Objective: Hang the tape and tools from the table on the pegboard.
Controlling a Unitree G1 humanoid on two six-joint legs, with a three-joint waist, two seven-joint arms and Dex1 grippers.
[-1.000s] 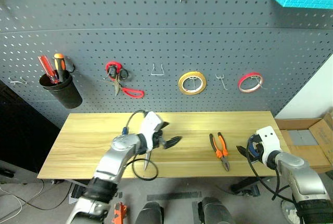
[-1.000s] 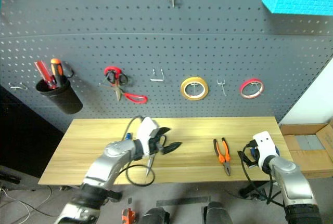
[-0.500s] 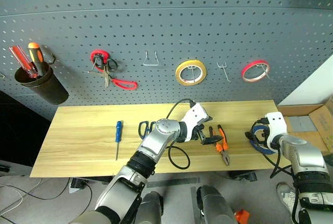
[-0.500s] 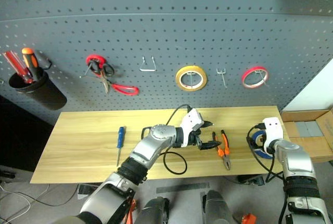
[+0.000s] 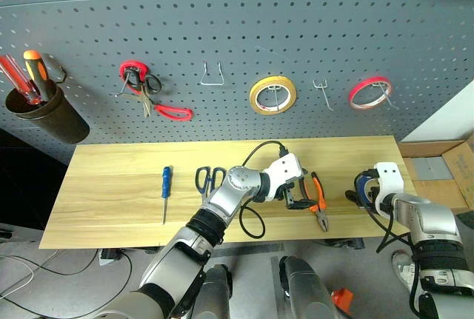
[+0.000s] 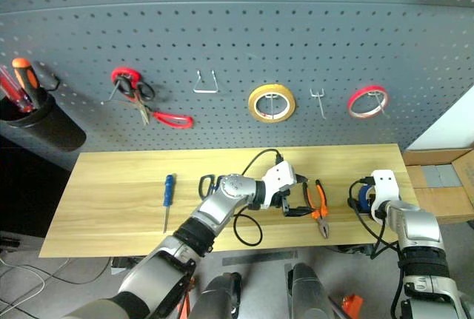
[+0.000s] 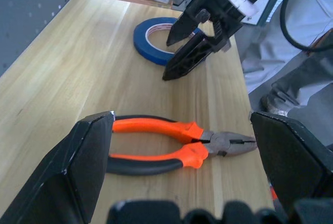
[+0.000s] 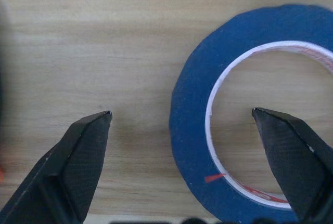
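On the wooden table [image 5: 118,215] lie a blue-handled screwdriver [image 5: 166,186], dark-blue-handled scissors [image 5: 207,178], orange-and-black pliers [image 5: 318,202] and, far right, the blue tape [image 7: 154,35]. My left gripper [image 5: 298,197] is open just left of the pliers. In the left wrist view the pliers [image 7: 171,143] lie flat between its spread fingers. My right gripper [image 5: 364,195] is open over the tape [image 8: 193,130], one finger above the ring's hole and the other outside the ring. The dark grey pegboard [image 5: 237,30] rises behind the table.
On the pegboard hang a black cup [image 5: 46,115] with red and orange screwdrivers, red-handled scissors [image 5: 152,101], a yellow tape roll [image 5: 272,95] and a red tape roll [image 5: 369,93]. Two bare hooks [image 5: 212,77] [image 5: 322,91] stand between them. A cardboard box [image 5: 437,171] sits right of the table.
The camera has tilted down. My left gripper has swung right from the table's middle to the pliers. My right gripper has stayed over the blue tape. Both stay open.
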